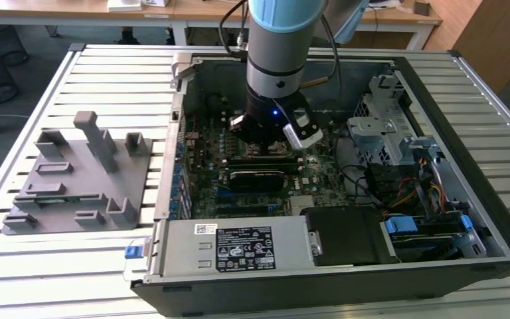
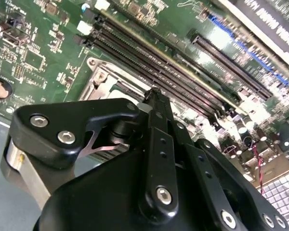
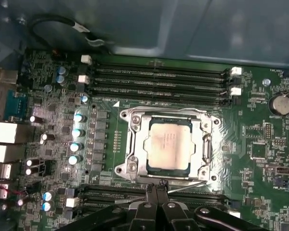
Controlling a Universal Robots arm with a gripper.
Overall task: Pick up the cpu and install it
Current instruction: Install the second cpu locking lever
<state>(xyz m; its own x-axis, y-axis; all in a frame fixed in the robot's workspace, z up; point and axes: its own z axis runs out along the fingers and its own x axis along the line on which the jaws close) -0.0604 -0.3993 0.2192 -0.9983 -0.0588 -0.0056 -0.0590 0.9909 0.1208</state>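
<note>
Slatted metal table, two loads on it

I see the pale slatted table (image 1: 87, 279) carrying an open computer case (image 1: 467, 199), which I take as my landmark. Just beside the case, on the exterior view's left, a grey plastic fixture (image 1: 78, 179) with upright posts lies flat on the slats. Bare slats run in front of the case and the fixture.

cpu (image 3: 168, 146) in socket (image 3: 205, 153), beside memory slots (image 3: 159, 82)
</note>
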